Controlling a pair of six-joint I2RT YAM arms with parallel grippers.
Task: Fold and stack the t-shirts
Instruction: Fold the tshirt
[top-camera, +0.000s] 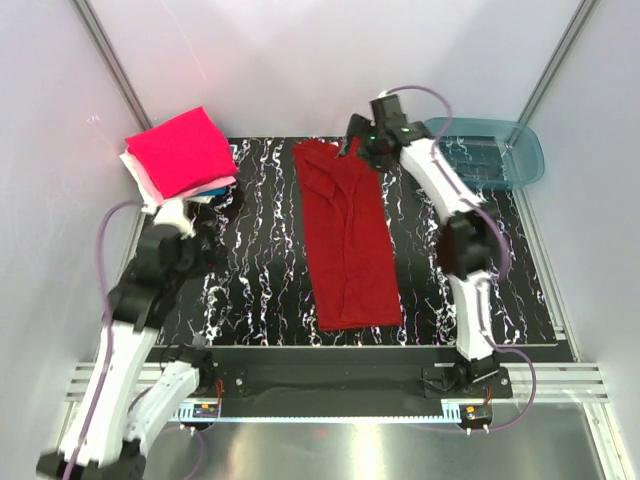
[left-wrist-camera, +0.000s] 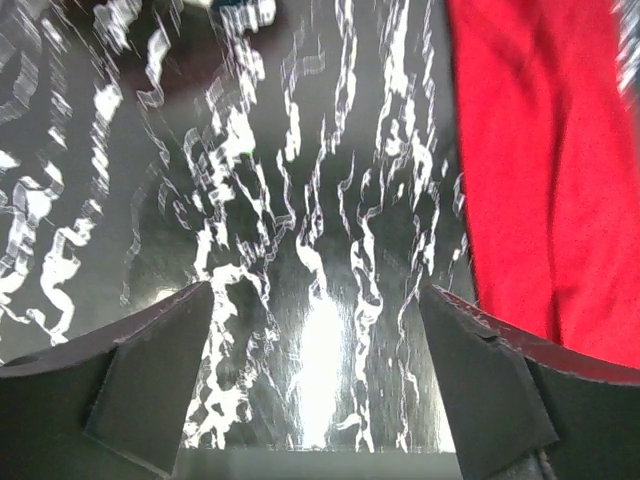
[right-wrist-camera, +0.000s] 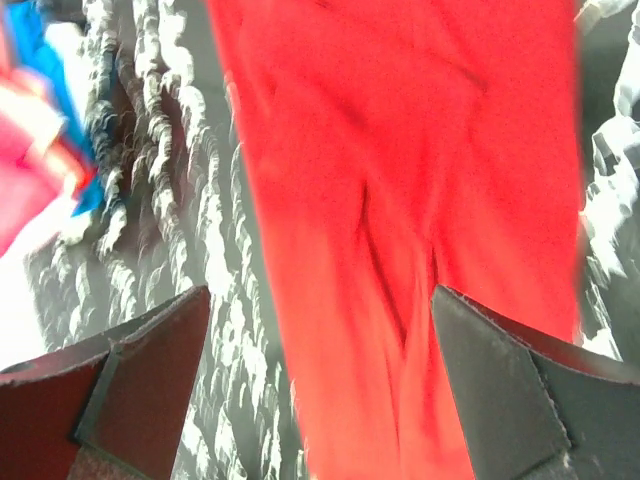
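Right gripper (right-wrist-camera: 320, 325) gapes empty over the dark red shirt (top-camera: 345, 240) — seemingly only a long strip; left gripper (left-wrist-camera: 315, 330) is wide too. Cross-folding and adding to the stack (top-camera: 180, 155) remain.

Dark red t-shirt (top-camera: 345, 235) of soft matt cloth, lightly creased, folded t-shirts (top-camera: 180, 155) of the same matt cloth, table top (top-camera: 260, 250) glossy black with white veining, tub (top-camera: 500, 150) of shiny see-through teal plastic, front rail (top-camera: 560, 379) of brushed metal.
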